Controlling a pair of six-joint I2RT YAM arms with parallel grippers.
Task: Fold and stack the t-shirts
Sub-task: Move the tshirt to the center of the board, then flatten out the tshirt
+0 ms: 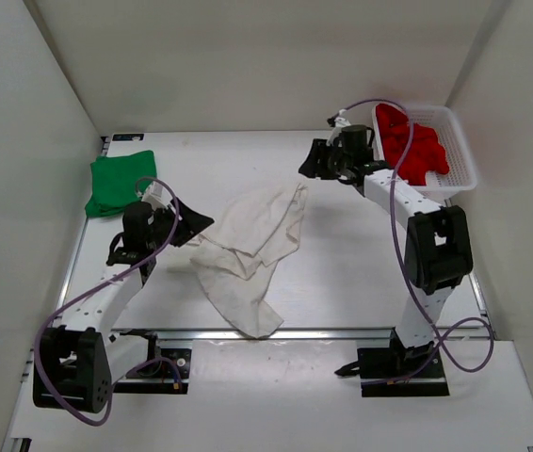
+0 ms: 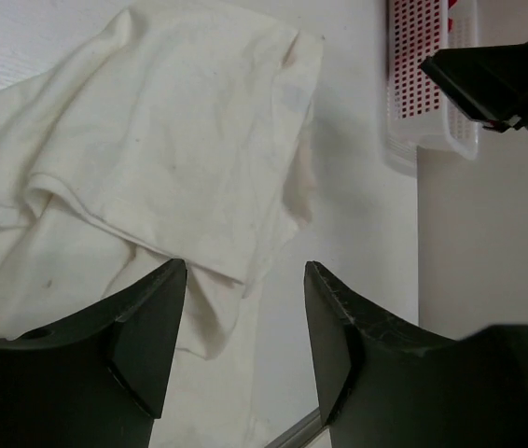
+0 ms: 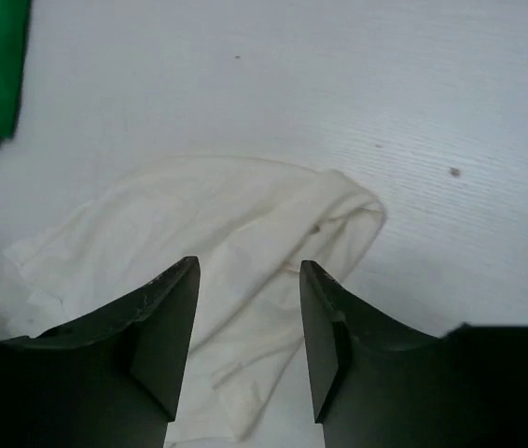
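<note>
Our right pincer (image 1: 310, 162) hangs over the far middle of the table (image 1: 342, 282), jaws spread with nothing between them. From its wrist view we look down past its two dark fingers (image 3: 166, 327) at the far end of the white shirt (image 1: 252, 240). Our left pincer (image 1: 194, 226) sits just beside the left edge of that shirt, its jaws likewise apart and holding nothing, with the cloth lying beyond its tips. We see the white shirt crumpled and spread loosely across the middle of the table, running from the far right down to the near edge. The green shirt (image 1: 119, 184) lies folded at the far left, apart from the white one. The red shirt (image 1: 415, 146) is bunched inside the white basket (image 1: 465, 151) in the far right corner.
</note>
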